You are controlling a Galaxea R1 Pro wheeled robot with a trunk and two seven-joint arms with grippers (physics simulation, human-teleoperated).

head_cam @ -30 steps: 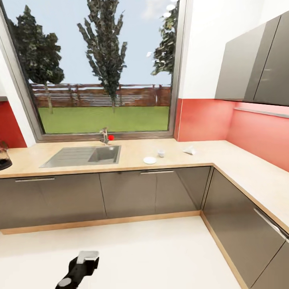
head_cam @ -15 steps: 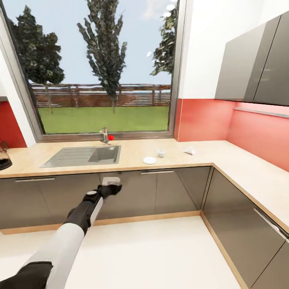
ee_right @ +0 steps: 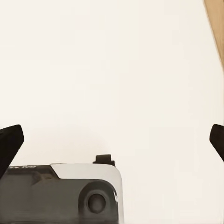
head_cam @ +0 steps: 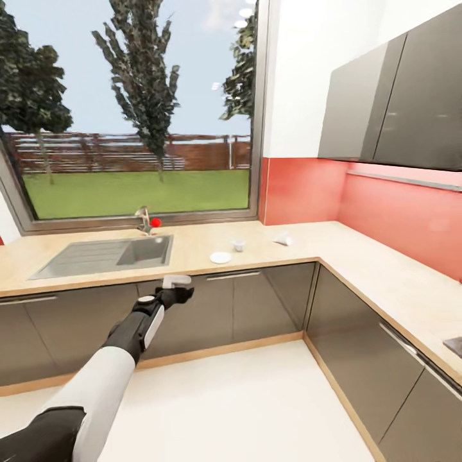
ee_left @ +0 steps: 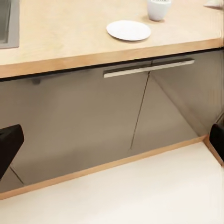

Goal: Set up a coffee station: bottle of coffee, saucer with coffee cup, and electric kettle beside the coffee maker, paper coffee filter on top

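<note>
While the paper coffee filter [ee_left: 215, 3] is cut off, both end effectors' fingertips sit wide apart.

no legible text, label, brand or number anywhere

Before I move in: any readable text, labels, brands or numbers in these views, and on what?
No text can be read.
Robot body, right wrist view: a short pale marking at about, too small and blurred to read.
Saucer, coffee cup, paper coffee filter: plain white, no print.
Countertop, sink, cabinet fronts, red backsplash: no labels or signs.
</note>
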